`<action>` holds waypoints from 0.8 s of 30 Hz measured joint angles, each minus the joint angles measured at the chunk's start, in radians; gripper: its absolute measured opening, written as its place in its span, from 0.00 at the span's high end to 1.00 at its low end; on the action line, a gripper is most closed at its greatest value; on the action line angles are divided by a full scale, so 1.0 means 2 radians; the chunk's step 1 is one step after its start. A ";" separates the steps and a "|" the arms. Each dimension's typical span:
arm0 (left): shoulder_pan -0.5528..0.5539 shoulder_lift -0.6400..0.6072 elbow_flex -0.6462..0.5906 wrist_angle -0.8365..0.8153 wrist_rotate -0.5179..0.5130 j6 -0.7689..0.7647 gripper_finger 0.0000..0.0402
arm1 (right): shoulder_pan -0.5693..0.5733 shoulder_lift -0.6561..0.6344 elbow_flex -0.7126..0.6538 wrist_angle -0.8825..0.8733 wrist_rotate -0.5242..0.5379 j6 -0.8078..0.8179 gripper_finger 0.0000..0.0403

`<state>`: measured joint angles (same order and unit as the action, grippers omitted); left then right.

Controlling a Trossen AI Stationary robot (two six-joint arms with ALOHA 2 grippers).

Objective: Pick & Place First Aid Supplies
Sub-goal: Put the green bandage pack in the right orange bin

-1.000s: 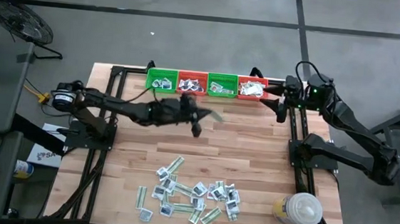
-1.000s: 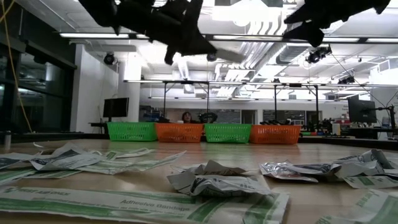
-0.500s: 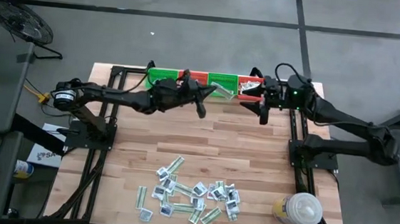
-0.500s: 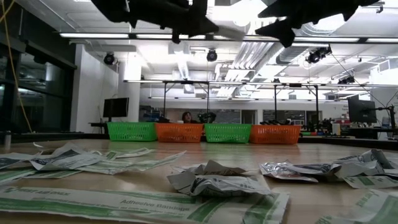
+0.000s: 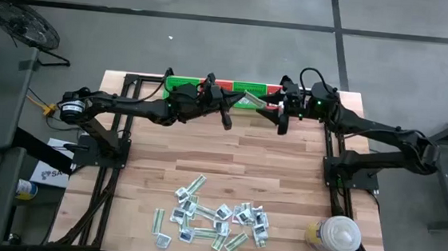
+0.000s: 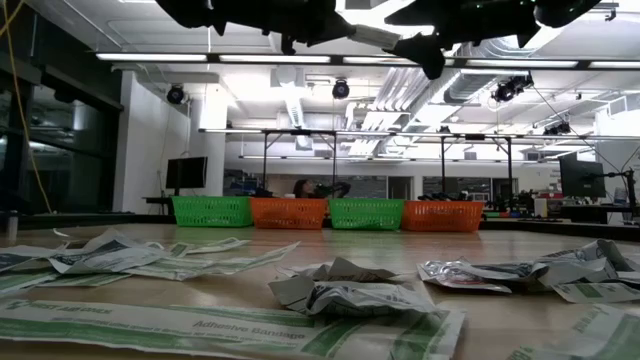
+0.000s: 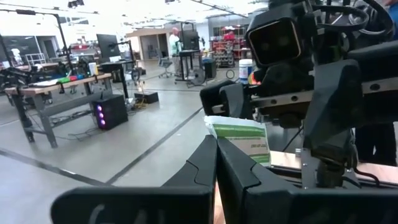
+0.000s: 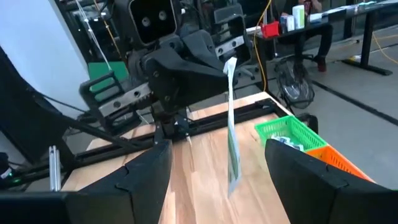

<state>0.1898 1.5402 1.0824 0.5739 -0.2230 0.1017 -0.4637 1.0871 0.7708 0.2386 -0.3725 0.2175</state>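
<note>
Holding a pale-green strip packet [image 5: 252, 100] pinched flat between the fingers of my left gripper [image 5: 231, 110], I hover above the far edge of the table [image 5: 285, 162], over the row of 4 baskets [image 6: 310, 212] — 2 green, 2 orange. My right gripper [image 5: 282, 116] faces it from just beside, its fingers [image 8: 140, 180] spread wide on either side of the hanging packet, not touching it. In the right wrist view the strip dangles upright between them. The remaining packets [image 5: 217, 217] lie scattered near the table's front edge, well apart from both arms — a white lidded container [image 5: 336, 233] stands at the front right corner.
</note>
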 joint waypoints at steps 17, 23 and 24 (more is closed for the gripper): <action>0.000 0.000 0.000 0.001 0.016 0.000 1.00 | 0.000 0.029 0.000 0.048 0.000 0.018 0.83; 0.000 0.000 0.000 0.001 0.016 0.000 1.00 | 0.000 0.029 0.000 0.048 0.000 0.005 0.99; 0.000 0.000 0.000 0.000 0.016 0.000 1.00 | 0.000 0.029 0.000 0.048 0.000 0.007 0.99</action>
<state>0.1898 1.5402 1.0824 0.5747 -0.1906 0.1009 -0.4637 1.1446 0.7708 0.3336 -0.3732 0.2313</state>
